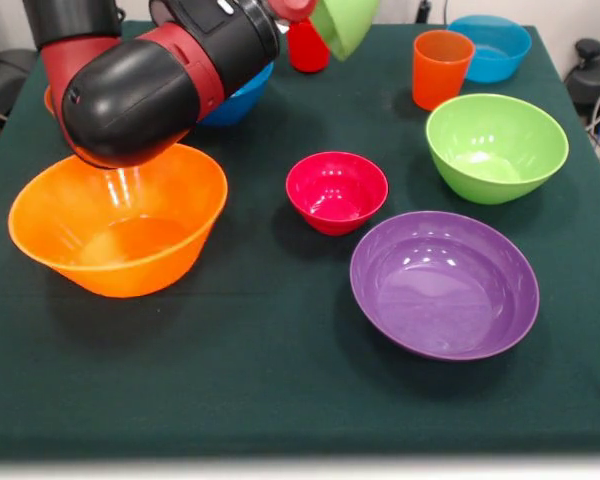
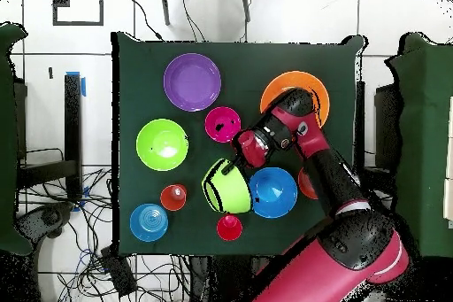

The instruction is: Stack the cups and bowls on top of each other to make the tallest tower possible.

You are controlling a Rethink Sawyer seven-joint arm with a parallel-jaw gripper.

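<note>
- Far left, front view: large orange bowl (image 1: 118,220) sat upright on the dark green cloth (image 1: 280,400), empty, with the arm's black elbow (image 1: 140,95) hanging over its far rim. A sliver of another orange piece showed behind the arm; I could not tell what it was.
- Just right of the elbow: blue bowl (image 1: 238,100), mostly hidden in the front view. Overhead it lay upright and empty (image 2: 272,192), close beside the carried bowl.
- Centre: small red bowl (image 1: 336,190), upright, standing alone.
- Top centre: red cup (image 1: 307,45), looking mouth-up. Just beside it, the gripper (image 2: 232,170) carried a lime green bowl (image 1: 345,22) tipped on its side, off the cloth. From the overhead view I judged the pincer clamped on the bowl's rim, though the fingers themselves were hidden.
- Right of centre: purple bowl (image 1: 444,283) nearest the camera; second lime green bowl (image 1: 496,146) behind it; orange cup (image 1: 441,67) and light blue bowl (image 1: 492,47) at the far edge. All upright, none stacked.
- My read: tower not started; step in hand was placing the carried green bowl.
- To do it well: level the bowl before lowering, centre it over whichever base I picked, and keep it clear of the red cup, which would topple easily. Release only once the bowl was seated.
- Watch the elbow over the large orange bowl on any wrist swing.
</note>
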